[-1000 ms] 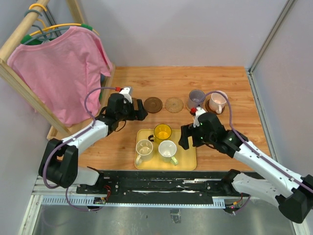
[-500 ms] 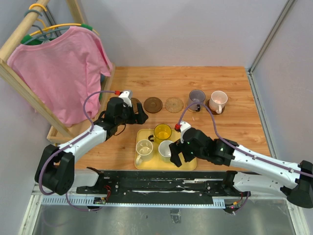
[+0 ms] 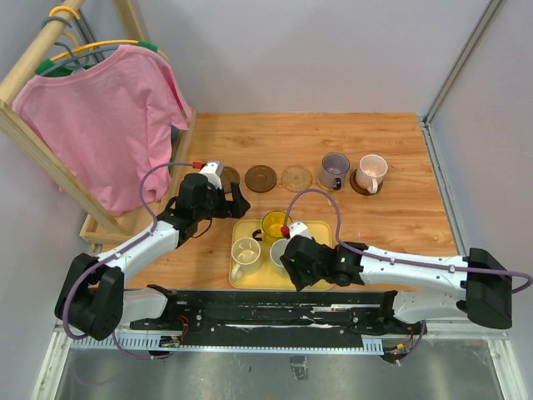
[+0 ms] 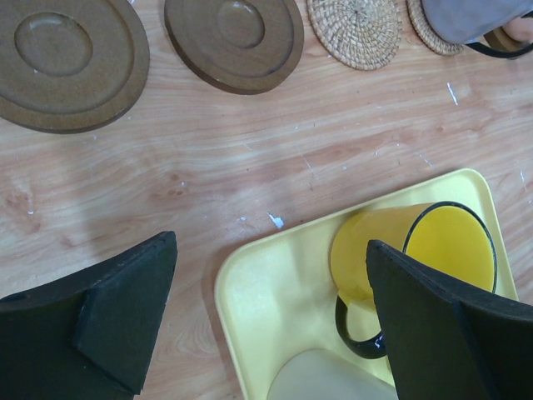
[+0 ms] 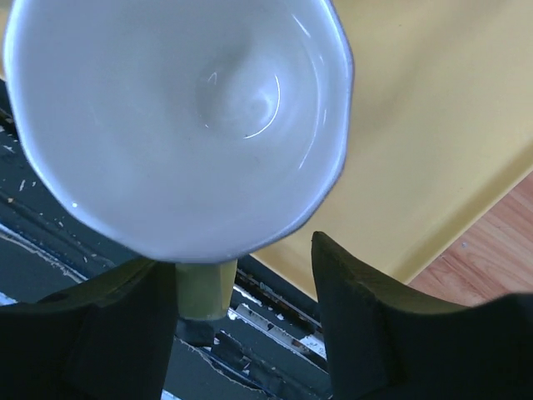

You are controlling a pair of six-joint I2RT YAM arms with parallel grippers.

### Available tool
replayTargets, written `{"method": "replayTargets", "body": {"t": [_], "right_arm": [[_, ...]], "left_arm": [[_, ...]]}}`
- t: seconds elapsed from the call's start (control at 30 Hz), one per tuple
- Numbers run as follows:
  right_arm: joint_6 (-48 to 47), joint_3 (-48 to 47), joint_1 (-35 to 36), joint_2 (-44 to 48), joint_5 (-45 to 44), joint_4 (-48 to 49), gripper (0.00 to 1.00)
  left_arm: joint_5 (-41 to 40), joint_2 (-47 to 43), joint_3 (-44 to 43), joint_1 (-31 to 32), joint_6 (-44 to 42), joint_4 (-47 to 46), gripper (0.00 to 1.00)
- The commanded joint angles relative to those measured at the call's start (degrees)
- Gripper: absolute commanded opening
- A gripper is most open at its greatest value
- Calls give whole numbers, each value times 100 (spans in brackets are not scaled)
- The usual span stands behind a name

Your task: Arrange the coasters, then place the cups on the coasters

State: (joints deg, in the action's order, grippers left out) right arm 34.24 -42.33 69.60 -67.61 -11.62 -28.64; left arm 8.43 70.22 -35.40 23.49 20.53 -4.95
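On the yellow tray (image 3: 321, 271) stand a beige cup (image 3: 246, 250), a translucent yellow cup (image 3: 276, 223) and a white cup (image 5: 175, 117). My right gripper (image 3: 287, 260) hangs over the white cup. Its jaws stand open on either side of the cup's greenish handle (image 5: 204, 287), with a gap at the right finger (image 5: 358, 308). My left gripper (image 4: 271, 242) is open and empty over the tray's far left corner. Behind it lie two dark brown coasters (image 4: 71, 58) (image 4: 235, 37) and a woven coaster (image 4: 354, 29). A grey-purple cup (image 3: 335, 169) and a pink cup (image 3: 371, 172) stand on coasters.
A wooden rack with a pink shirt (image 3: 100, 117) stands along the table's left side. Grey wall panels close the back and right. A black rail (image 3: 275, 310) runs along the near edge, just past the tray.
My right arm moved a little left over the tray and dropped onto the white cup, its jaws narrowing. The left arm shifted slightly.
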Motion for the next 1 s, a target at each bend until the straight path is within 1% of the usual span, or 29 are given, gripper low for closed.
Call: {"method": "replayTargets", "body": {"t": [0.0,0.17,0.4,0.5,0.63,0.7,0.73,0.77,0.8,0.83,0.97], "right_arm": [[284,-162,222,-285,-502,143,59],[463,-188,404,-458,-668,255,54],[629,-73,470,-412,-781,413,50],[654,-31,475,-381,-824,456,46],[692,26,480,-374,-813,475,36],[711,63,488,-369,-770,482,28],[727,82,502,-355,-761,474,20],[745,97,520,-344,-752,451,10],[766,96,546,-321,-762,413,3],[776,87,570,-300,-775,367,1],[818,23,680,-175,-840,121,1]], "left_arm": [[-24,-170,119,53,20,-264,100],[-17,-178,196,60,20,-295,100],[0,-205,281,61,30,-309,100],[-3,-224,311,60,46,-313,100],[-8,-283,337,60,40,-294,100],[-21,-321,356,60,51,-288,100],[-17,-341,365,60,55,-286,100],[-16,-359,374,60,62,-286,100],[-16,-370,388,60,70,-283,100],[-16,-387,388,61,76,-282,100],[-9,-419,402,60,97,-272,100]]}}
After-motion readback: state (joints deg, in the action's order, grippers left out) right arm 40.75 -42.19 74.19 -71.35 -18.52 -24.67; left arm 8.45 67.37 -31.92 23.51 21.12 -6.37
